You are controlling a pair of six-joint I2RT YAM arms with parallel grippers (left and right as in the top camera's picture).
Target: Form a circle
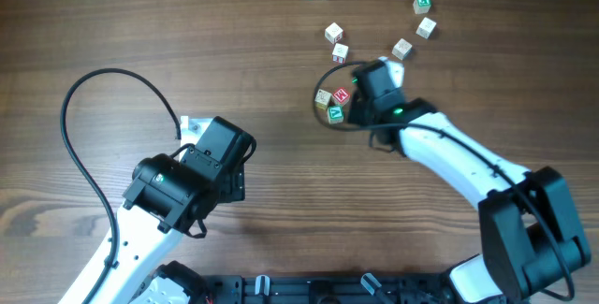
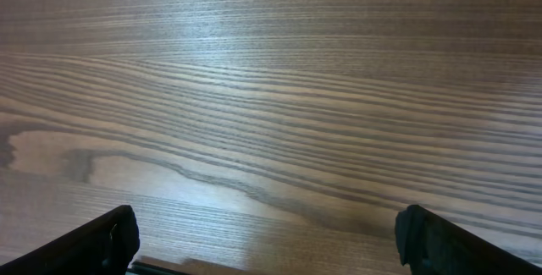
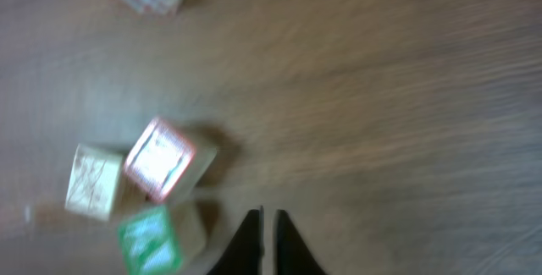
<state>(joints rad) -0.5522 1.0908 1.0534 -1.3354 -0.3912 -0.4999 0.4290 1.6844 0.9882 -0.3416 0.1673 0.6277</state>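
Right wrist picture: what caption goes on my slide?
Shut right gripper beside three blocks bunched on the wooden table.

Your right gripper, jaws pinched together, has bare table ahead and on one side. On the other side three blocks crowd just beside it, touching one another. Seen from overhead, a black cable loops round that cluster and hems it in. The arc of blocks beyond it encloses open wood you could reach into. Your left gripper, jaws spread wide, faces bare wood well apart from all the blocks.
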